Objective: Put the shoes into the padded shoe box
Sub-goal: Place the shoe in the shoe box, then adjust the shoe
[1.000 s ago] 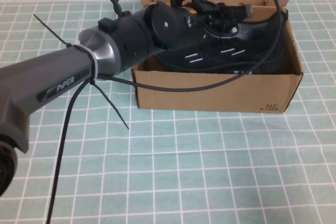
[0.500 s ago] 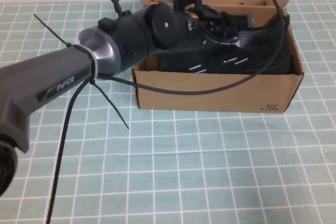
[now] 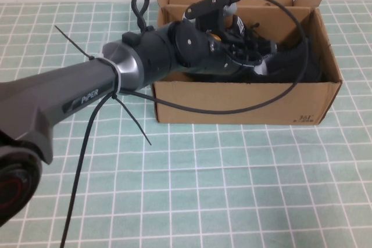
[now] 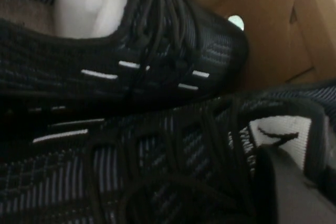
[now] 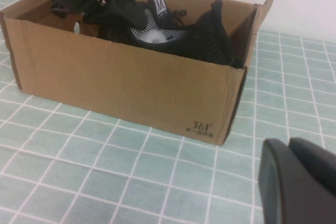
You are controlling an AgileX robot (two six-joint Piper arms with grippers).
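Sunk lower since a moment ago, the shoes [image 3: 290,65] lie inside the cardboard shoe box [image 3: 244,105], left gripper [image 3: 256,56] down among them, grip hidden. Right gripper [image 5: 299,182] waits apart, closed and empty. Soft, light knit; the heel collar looks best for holding.

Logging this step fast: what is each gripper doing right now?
Left gripper: down inside the box on the shoes; grip cannot be told.
Right gripper: off the table beside the box, holding nothing visible; closed.
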